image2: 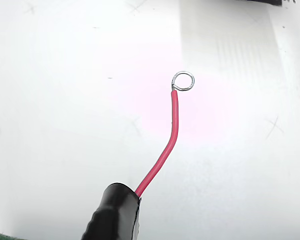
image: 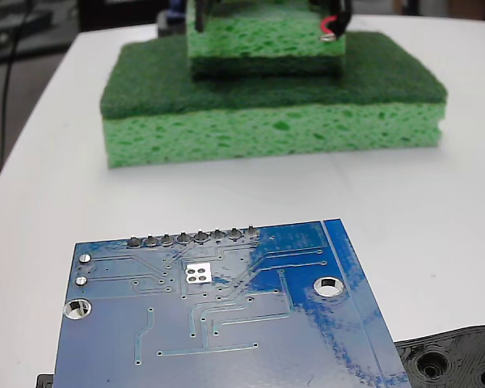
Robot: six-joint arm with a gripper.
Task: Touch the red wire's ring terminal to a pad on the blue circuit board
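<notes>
The blue circuit board (image: pixel 226 323) lies at the front of the fixed view, its row of grey solder joints (image: pixel 192 238) along the far edge. Far behind it, at the top edge, the red wire (image: pixel 330 23) hangs from a dark part of the arm (image: pixel 344 11), with the ring terminal (image: pixel 329 35) at its lower tip in front of the upper sponge. In the wrist view the red wire (image2: pixel 170 135) curves up out of a black sleeve (image2: pixel 112 215) to the ring terminal (image2: pixel 183 81), over bare white table. No board shows there. The gripper's fingers do not show clearly.
A large green sponge (image: pixel 275 121) with a smaller sponge (image: pixel 263 44) stacked on it stands at the back. White table (image: pixel 436 218) lies between the sponges and the board. A black plastic plate with holes (image: pixel 453 360) sits beside the board at the bottom right.
</notes>
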